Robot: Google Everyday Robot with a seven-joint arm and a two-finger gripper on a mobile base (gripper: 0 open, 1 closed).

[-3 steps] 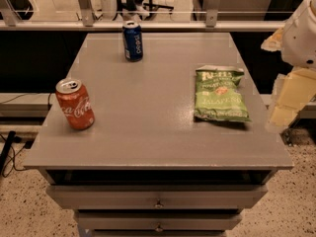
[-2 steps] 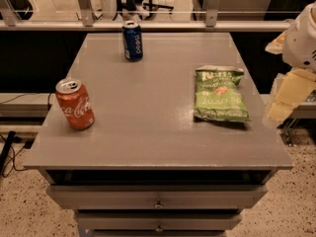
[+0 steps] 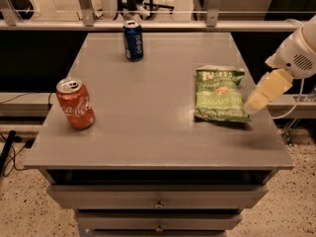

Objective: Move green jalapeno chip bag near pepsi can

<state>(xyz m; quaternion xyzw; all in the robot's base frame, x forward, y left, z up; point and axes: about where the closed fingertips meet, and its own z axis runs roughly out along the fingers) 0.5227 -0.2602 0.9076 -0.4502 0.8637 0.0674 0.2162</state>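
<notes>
The green jalapeno chip bag [image 3: 219, 94] lies flat on the right part of the grey table [image 3: 148, 132]. The pepsi can [image 3: 133, 40], dark blue with a silver top, stands upright at the far middle of the table, well apart from the bag. My gripper [image 3: 257, 99] hangs from the white arm [image 3: 298, 56] at the right edge. It is cream-coloured, points down and left, and its tip is just beside the bag's right edge, a little above the tabletop. It holds nothing that I can see.
A red Coca-Cola can [image 3: 75, 104] stands upright near the table's left front. The table has drawers [image 3: 158, 201] below its front edge. A rail [image 3: 158, 24] runs behind the table. Cables lie on the floor at the left.
My arm and gripper have moved left, from off the table's right side to just beside the chip bag. The bag and both cans have not moved.
</notes>
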